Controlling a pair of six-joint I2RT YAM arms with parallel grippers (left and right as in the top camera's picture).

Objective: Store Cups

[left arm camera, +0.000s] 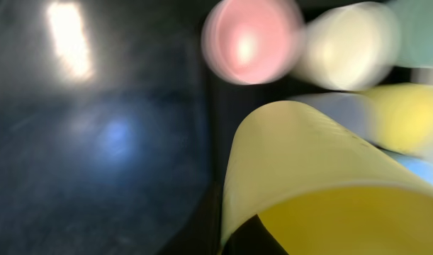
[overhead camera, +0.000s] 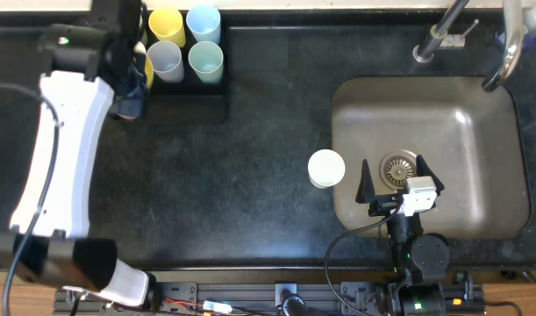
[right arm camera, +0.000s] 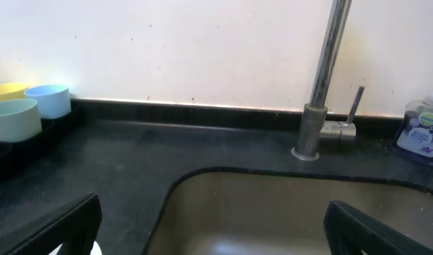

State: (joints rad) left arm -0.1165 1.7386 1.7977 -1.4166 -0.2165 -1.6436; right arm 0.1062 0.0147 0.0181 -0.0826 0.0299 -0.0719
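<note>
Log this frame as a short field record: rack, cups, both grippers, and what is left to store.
rack: black rack at the counter's back left
cups in rack: yellow cup, blue cup, pale cup, mint cup
loose cup: white cup on the counter, beside the sink's left rim
left gripper: at the rack's left side, second yellow cup right in front of its camera; grip not discernible
right gripper: open, empty, over the sink
left to store: the white cup at least

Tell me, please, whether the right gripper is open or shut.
Open: the right gripper's two black fingers stand wide apart above the sink, holding nothing.
</note>
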